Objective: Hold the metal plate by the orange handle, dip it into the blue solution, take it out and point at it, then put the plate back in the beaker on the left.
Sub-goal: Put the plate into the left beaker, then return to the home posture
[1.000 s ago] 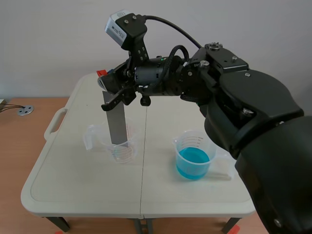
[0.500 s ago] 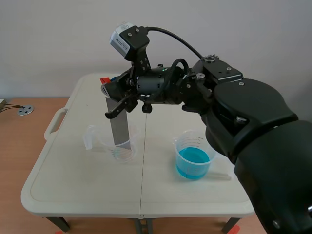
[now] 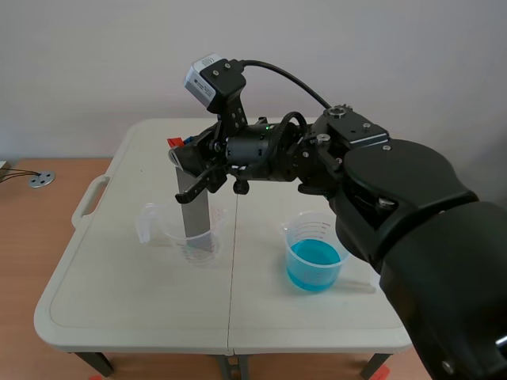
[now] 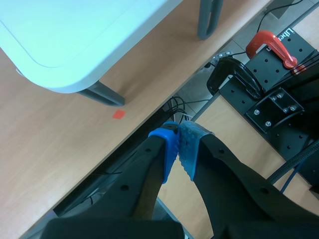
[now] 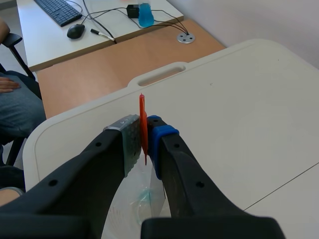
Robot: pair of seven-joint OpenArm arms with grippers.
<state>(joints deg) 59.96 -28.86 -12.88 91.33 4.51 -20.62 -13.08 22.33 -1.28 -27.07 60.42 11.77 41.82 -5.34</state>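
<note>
Your right gripper [image 5: 144, 135] clamps orange handle [image 5: 142, 112]; grey metal plate [image 3: 195, 207] down in clear plastic beaker [image 3: 200, 248], table's [image 3: 119, 301] left half; left gripper [image 4: 178, 145] pinched together; release pending.

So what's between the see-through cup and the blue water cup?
Nothing: in the scene view the stretch between the clear plastic beaker and the beaker of blue solution is bare white table, crossed only by its seam.

i see my right arm [image 3: 396, 206] raised, stretched from the right past the middle with its wrist level. the right tool [image 5: 144, 132] is clamped on the orange handle [image 5: 142, 112] (pads [image 5: 130, 144] on either side of it). the left tool [image 4: 178, 144] has its fingertips [image 4: 167, 149] pressed together, gripping nothing.
</note>
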